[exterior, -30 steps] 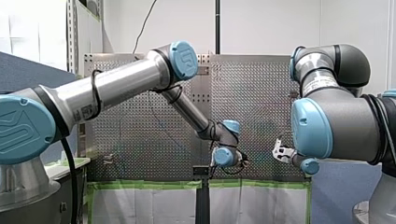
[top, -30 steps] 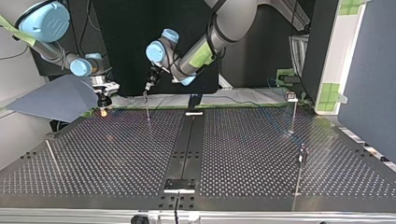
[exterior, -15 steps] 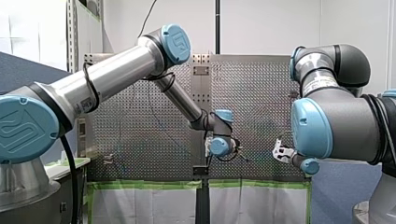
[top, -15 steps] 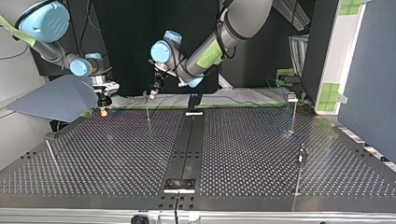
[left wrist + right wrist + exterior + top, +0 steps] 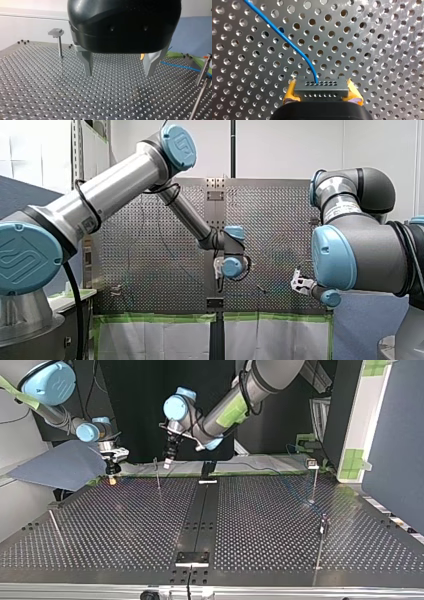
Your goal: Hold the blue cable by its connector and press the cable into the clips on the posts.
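My right jaws pinch the connector (image 5: 321, 88) of the blue cable (image 5: 287, 40) at the desk's (image 5: 250, 525) edge by the arms. My left jaws are wide and empty. A hard tug could pull the connector out.

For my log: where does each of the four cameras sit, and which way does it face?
Front: behind the arms, facing over the table; both arms show, my left gripper mid-picture.
Top: across the table, facing the arms; my right gripper at its left.
Left wrist: along its open metal fingers, above the table.
Right wrist: down at the connector between its yellow pads.
Shared: both wrist views show the blue cable.
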Available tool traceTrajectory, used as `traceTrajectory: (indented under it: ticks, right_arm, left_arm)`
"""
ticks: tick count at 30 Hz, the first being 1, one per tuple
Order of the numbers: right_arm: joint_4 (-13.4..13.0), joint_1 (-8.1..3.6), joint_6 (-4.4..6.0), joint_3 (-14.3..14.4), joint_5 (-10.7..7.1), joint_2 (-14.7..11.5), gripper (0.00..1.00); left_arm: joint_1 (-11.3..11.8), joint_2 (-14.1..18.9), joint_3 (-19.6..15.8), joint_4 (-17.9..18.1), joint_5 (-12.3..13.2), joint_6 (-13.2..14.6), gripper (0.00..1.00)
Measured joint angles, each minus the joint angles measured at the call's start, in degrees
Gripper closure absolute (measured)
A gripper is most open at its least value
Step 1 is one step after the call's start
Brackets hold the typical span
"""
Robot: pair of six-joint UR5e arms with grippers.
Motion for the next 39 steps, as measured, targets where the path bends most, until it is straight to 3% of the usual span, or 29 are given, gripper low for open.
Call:
traceTrajectory:
  ticks: [39]
  right_arm:
    - [0.0,0.52,-0.04,0.0,0.0,0.01,1.0]
  left_arm:
    - [-1.54,18.6,-18.62,0.1,-0.48,0.58,0.0]
